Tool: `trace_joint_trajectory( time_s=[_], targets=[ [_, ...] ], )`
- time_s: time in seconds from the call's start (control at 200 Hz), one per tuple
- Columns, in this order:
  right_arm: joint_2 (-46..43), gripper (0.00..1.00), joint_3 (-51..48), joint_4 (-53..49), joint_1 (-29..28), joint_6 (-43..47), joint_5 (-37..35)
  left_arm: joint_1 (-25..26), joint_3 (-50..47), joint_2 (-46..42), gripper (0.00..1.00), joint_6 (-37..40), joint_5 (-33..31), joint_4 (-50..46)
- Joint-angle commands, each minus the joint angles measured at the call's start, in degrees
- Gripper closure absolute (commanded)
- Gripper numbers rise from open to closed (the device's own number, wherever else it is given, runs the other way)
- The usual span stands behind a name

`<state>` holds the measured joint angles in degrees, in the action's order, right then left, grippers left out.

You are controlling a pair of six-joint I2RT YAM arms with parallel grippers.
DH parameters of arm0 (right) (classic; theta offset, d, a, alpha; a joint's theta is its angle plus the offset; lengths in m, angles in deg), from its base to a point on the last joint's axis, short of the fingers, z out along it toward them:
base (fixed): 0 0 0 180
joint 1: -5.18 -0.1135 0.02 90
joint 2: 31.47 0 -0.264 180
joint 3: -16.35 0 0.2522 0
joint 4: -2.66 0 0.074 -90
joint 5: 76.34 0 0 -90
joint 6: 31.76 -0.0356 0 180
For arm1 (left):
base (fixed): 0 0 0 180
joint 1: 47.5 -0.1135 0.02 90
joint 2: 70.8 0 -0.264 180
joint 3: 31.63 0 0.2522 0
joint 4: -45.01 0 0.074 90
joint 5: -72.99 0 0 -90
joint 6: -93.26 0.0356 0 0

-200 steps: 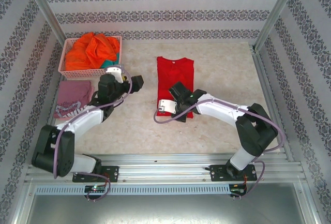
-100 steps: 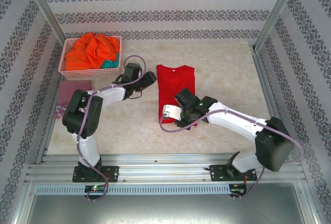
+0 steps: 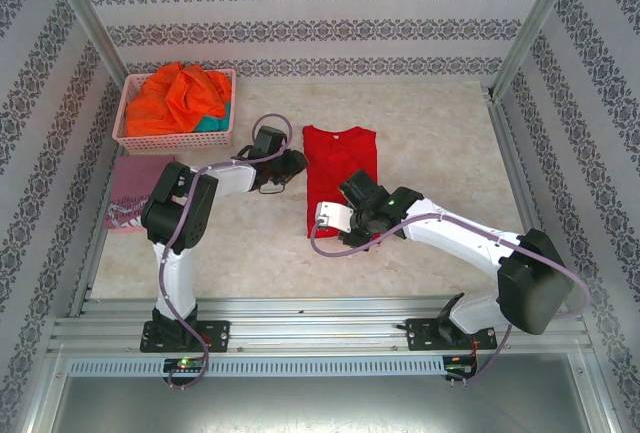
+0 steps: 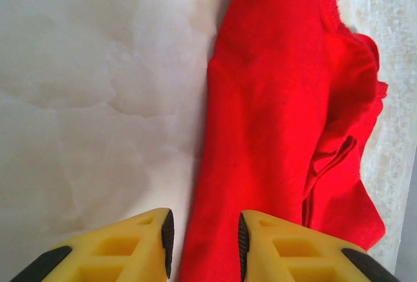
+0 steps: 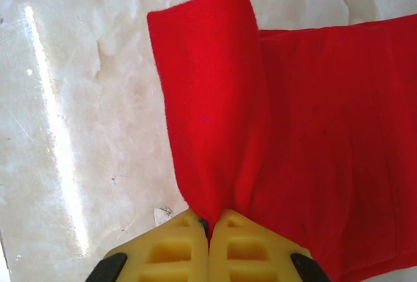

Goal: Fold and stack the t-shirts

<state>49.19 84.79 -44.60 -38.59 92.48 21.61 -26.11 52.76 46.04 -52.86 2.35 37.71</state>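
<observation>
The right tool (image 5: 208, 225) pinches a fold of the plain bright red cloth t-shirt (image 5: 313, 119), its arm covering the shirt's lower end; the left tool (image 4: 205, 233) hangs parted at the shirt's edge.

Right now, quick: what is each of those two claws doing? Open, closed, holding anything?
Left gripper: open, holding nothing, over the edge of the red t-shirt.
Right gripper: shut, pinching a fold of the red t-shirt.

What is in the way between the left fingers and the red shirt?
Nothing visible. The open left fingers sit right at the edge of the red shirt, with bare table beside it.
</observation>
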Motion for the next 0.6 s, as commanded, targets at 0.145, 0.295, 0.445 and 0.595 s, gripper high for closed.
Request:
trace_joint_trajectory(
  time_s=[0.145,0.295,0.445,0.595],
  targets=[
    [-0.1,1.0,0.4,0.3,-0.7,-0.4,-0.4,0.7,3.3,4.3,0.71,-2.7,3.1,2.3],
    [0.4,1.0,0.3,0.3,-0.7,-0.5,-0.6,0.9,4.6,5.7,0.79,-3.4,4.7,3.2],
    [1.0,1.0,0.5,0.3,-0.6,-0.4,-0.5,1.0,5.1,5.9,0.79,-3.1,4.8,2.8],
    [2.0,1.0,0.7,0.7,-0.6,-0.4,-0.3,1.0,5.1,6.6,0.81,-4.0,6.3,4.4]
  ],
)
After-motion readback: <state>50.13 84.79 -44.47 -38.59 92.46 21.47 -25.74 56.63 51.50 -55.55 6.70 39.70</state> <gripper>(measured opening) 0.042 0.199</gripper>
